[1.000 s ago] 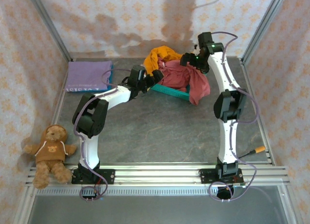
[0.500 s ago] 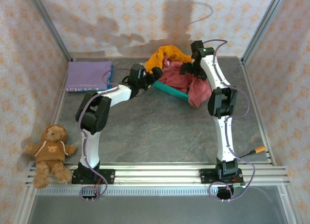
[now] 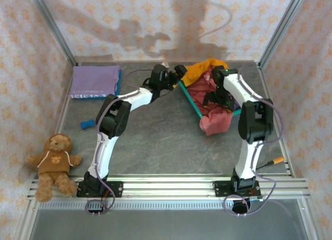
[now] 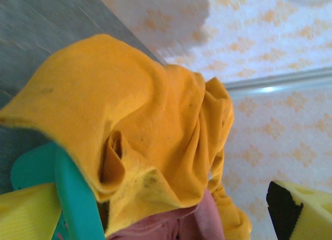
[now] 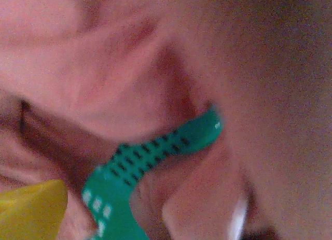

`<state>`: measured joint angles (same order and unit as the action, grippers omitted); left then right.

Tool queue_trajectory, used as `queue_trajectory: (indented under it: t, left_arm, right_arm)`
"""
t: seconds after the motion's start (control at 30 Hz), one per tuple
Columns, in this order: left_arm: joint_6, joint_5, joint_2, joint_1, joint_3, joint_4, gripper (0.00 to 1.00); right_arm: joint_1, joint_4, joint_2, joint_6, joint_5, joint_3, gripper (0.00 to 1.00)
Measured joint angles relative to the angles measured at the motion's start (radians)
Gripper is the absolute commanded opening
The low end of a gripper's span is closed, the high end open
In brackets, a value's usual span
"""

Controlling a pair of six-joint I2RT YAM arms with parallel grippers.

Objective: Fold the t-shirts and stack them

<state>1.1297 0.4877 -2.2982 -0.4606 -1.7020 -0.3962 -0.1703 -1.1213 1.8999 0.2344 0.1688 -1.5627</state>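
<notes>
Peach wallpaper (image 3: 129,12) with a small flower print closes the cell on three sides, and we see a mottled grey table (image 3: 155,141) with a matte, stone-like face below it. Upper right of centre in the overhead frame sits a teal mesh basket (image 3: 190,101), rigid plastic pierced with tiny square holes, its contents heaped above the rim. A dusty red t-shirt (image 3: 215,121), soft and crumpled, fills it and spills over the lower rim onto the table. A mustard orange t-shirt (image 3: 199,70) drapes in loose folds over the upper corner. At upper left lies a flat rectangular stack of lavender t-shirts (image 3: 95,80), neatly folded. A plush brown teddy bear (image 3: 54,159) sits at lower left. The left gripper (image 3: 178,73) hovers at the basket's upper corner with its yellow fingers (image 4: 306,209) spread wide, just before the mustard cloth and pinching nothing. The right gripper (image 3: 218,99) is pushed down into the red cloth with its jaws wide; we cannot tell whether any fold lies between them. A small blue scrap (image 3: 87,124) lies on the table, left of centre.
</notes>
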Motion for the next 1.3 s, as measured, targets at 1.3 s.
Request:
queue_trajectory:
  t: [1.3]
  left_arm:
    - [-0.045, 0.103, 0.399, 0.005, 0.46, 0.076, 0.99]
  right_arm:
    - [0.135, 0.048, 0.302, -0.023, -0.081, -0.253, 0.99]
